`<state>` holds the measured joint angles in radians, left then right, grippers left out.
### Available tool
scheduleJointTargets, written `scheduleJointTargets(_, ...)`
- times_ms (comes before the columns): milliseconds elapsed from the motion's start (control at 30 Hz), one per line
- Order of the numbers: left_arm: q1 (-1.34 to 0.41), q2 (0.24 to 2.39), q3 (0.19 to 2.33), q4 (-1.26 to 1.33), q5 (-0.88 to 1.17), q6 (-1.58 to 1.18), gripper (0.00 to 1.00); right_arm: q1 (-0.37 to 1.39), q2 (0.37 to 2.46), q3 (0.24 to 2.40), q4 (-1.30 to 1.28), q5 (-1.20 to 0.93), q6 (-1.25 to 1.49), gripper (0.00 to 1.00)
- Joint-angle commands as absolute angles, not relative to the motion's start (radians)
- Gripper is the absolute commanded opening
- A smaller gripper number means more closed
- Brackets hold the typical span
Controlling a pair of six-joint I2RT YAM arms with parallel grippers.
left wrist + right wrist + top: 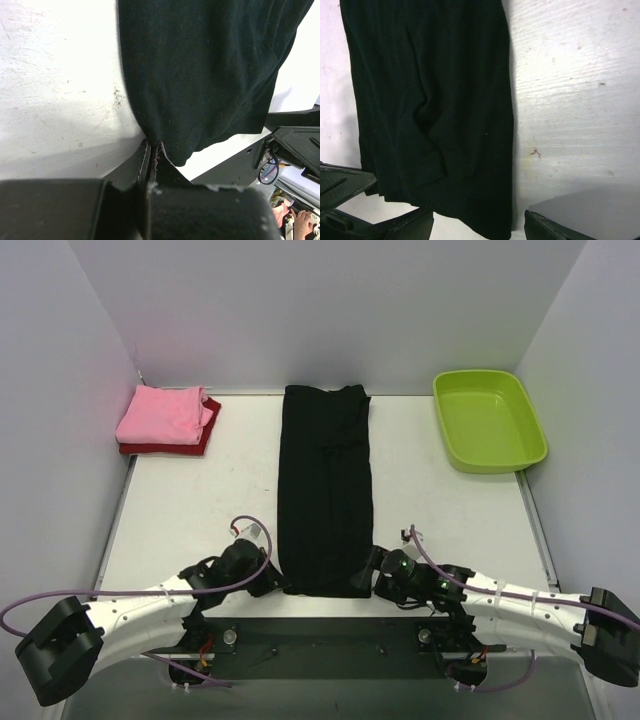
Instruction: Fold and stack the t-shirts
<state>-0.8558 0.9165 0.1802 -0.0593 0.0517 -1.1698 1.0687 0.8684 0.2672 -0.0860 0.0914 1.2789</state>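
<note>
You will find the large black cloth t-shirt (325, 490) lying flat at the centre of the white table (200, 510). It is folded lengthwise into a long narrow strip that runs from the far edge towards the arm bases. Both arms are low at its near end. The left gripper (272, 582) is at the near left corner, and in its wrist view the left gripper (152, 147) has its two fingers (142, 167) pressed together, with the hem of the black shirt (200, 75) pinched between the tips. The right gripper (370, 575) is at the near right corner. Its wrist view shows the right gripper (479, 216) spread wide, one finger (405, 229) on each side of the cloth's edge, and the black fabric (430, 100) lies between them ungripped. Note a soft crease in the cloth above that corner. At the far left corner of the table, a folded pink cloth shirt (160, 412) rests on top of a folded dark red cloth shirt (208, 435), well apart from the black one. A lime-green plastic tub (490, 420) stands at the far right.
</note>
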Motion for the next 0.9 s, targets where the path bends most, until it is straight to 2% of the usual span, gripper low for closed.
scheduleJointTargets(0,-0.859,0.933,0.141,-0.158,0.017,-1.152,0.00,1.094,0.931,0.222,-0.118,0.075,1.308,0.71)
scheduleJointTargets(100,-0.861,0.931,0.137,-0.156,0.020,-1.155,0.00,1.108,0.962,0.221,-0.095,0.075,1.324,0.63)
scheduleJointTargets(233,-0.859,0.914,0.133,-0.166,0.018,-1.158,0.00,1.118,0.976,0.222,-0.092,0.081,1.330,0.45)
scheduleJointTargets(300,-0.859,0.910,0.132,-0.169,0.017,-1.157,0.00,1.118,0.977,0.224,-0.097,0.084,1.331,0.41)
scheduleJointTargets(333,-0.859,0.908,0.132,-0.169,0.017,-1.158,0.00,1.117,0.979,0.224,-0.103,0.086,1.331,0.34)
scheduleJointTargets(400,-0.859,0.908,0.132,-0.167,0.015,-1.158,0.00,1.117,0.977,0.225,-0.107,0.092,1.335,0.27)
scheduleJointTargets(433,-0.861,0.908,0.132,-0.167,0.017,-1.158,0.00,1.118,0.979,0.225,-0.115,0.092,1.336,0.20)
scheduleJointTargets(467,-0.861,0.905,0.132,-0.167,0.018,-1.158,0.00,1.117,0.979,0.225,-0.120,0.095,1.336,0.17)
scheduleJointTargets(567,-0.861,0.891,0.135,-0.172,0.020,-1.157,0.00,1.118,0.976,0.233,-0.143,0.103,1.338,0.00)
scheduleJointTargets(867,-0.876,0.793,0.140,-0.256,0.009,-1.172,0.00,1.149,0.953,0.270,-0.196,0.120,1.307,0.00)
